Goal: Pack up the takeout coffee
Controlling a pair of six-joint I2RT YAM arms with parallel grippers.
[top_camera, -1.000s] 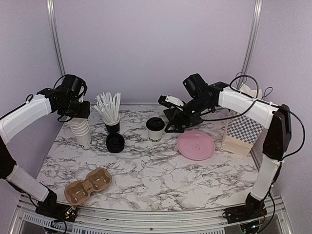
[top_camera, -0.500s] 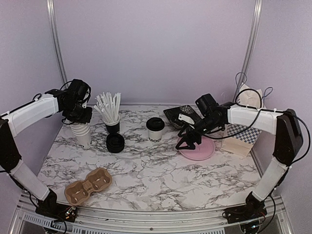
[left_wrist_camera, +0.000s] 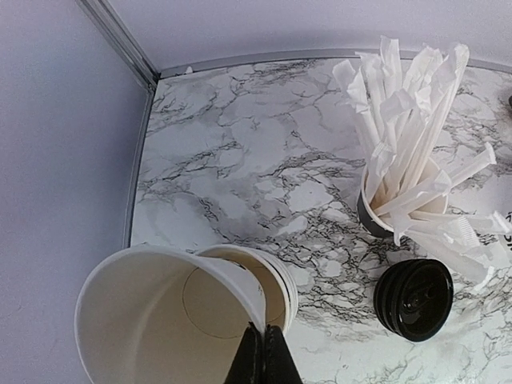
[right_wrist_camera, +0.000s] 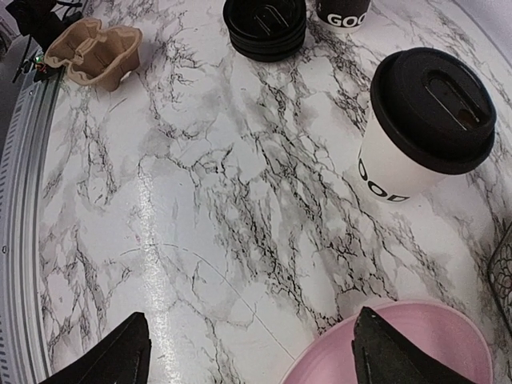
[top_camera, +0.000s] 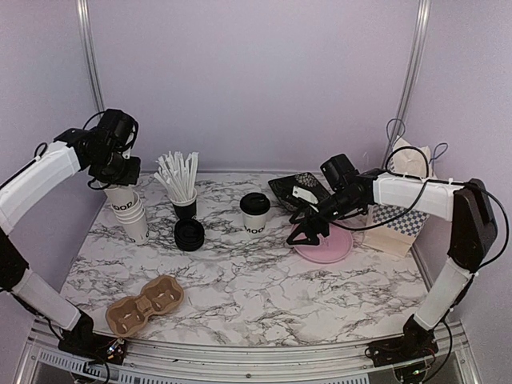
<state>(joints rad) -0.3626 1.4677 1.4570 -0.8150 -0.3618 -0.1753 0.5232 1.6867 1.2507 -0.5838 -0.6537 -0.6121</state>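
One takeout coffee, a white cup with a black lid and black lettering, stands at the table's middle back; it also shows in the right wrist view. A second lidded cup is not in view. My left gripper is shut on the rim of a lidless white cup and holds it tilted just above the nested cup stack at the back left. My right gripper is open and empty, low over the near left edge of a pink plate, to the right of the coffee.
A black cup of white straws and a stack of black lids sit between the cup stack and the coffee. A cardboard cup carrier lies front left. A black tray and a checkered paper bag stand at the right.
My left gripper has risen, lifting the top cup off the stack. My right arm swung from the back down to the pink plate, then held still.
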